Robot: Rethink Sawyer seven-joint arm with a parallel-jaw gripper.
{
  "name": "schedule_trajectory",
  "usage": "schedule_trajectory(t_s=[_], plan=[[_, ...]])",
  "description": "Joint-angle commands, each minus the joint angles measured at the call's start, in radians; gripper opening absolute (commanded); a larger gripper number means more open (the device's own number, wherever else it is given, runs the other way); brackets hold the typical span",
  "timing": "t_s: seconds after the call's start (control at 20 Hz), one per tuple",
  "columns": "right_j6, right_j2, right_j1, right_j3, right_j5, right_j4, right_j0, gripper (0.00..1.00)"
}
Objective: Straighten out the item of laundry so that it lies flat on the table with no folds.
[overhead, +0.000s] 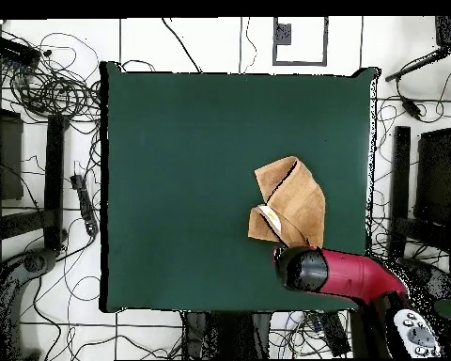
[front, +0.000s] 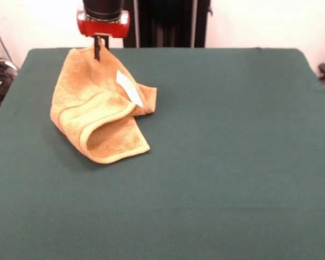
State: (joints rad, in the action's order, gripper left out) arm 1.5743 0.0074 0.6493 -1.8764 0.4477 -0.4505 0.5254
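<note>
A: Towel [front: 100, 116] position?
B: Crumpled, folded over itself, near the table's [front: 216, 179] pedestal-side edge, toward the left corner in the front view. White label [front: 129, 88] showing on top.
A: Gripper [front: 99, 47]?
B: Raised above the table, at the towel's far corner. Opening and hold: closed, pinching that corner.

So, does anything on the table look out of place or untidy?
Yes, the towel. It lies crumpled near the table's far edge by the robot, folded over itself, with one flap curled up and the white label showing. The claw is at its far corner.
</note>
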Motion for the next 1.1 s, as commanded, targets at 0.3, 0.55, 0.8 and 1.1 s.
schedule_trajectory(t_s=[0.3, 0.55, 0.8, 1.1], plan=[[-0.229, 0.215, 0.020, 0.043, 0.157, -0.100, 0.056, 0.00], [-0.195, 0.238, 0.023, 0.039, 0.165, -0.120, 0.070, 0.00], [-0.198, 0.257, 0.024, 0.042, 0.184, -0.129, 0.084, 0.00], [-0.245, 0.303, 0.037, 0.016, 0.183, -0.150, 0.147, 0.00]])
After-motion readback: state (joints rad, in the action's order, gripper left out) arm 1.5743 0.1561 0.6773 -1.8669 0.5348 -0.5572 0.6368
